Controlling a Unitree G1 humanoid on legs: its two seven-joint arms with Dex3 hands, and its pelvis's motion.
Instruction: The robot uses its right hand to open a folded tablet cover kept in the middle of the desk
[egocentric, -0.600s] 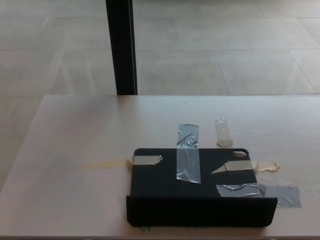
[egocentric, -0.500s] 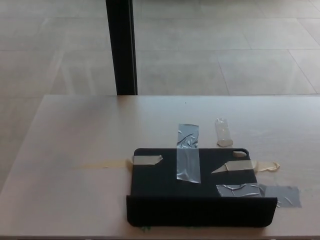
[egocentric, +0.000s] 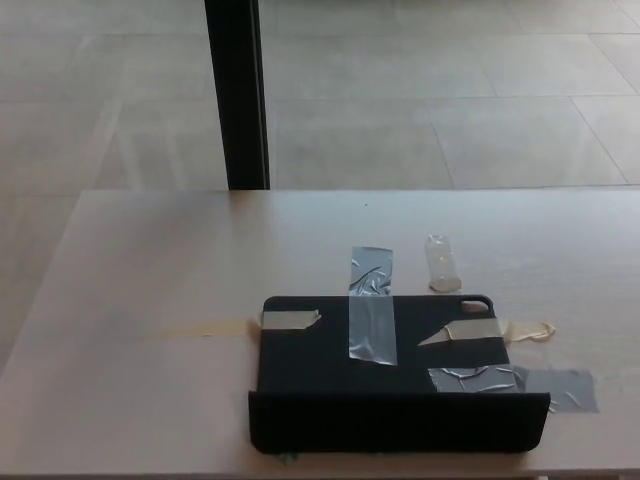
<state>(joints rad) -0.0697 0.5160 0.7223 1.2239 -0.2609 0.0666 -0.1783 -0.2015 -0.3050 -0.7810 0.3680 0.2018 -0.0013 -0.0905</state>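
A black tablet cover (egocentric: 385, 385) lies on the pale wooden desk (egocentric: 150, 290), near the front edge and a little right of centre. Its front part forms a raised folded flap (egocentric: 398, 421) along the near side. Several strips of grey and beige tape (egocentric: 370, 315) hold the cover to the desk. Neither of my hands shows in the head view.
A loose piece of clear tape (egocentric: 441, 264) sticks to the desk just behind the cover. A black vertical post (egocentric: 236, 95) stands behind the desk's far edge, with tiled floor (egocentric: 450, 90) beyond. The desk's front edge runs right below the cover.
The whole picture has shifted slightly left, so the camera moved. The cover and tape lie as before.
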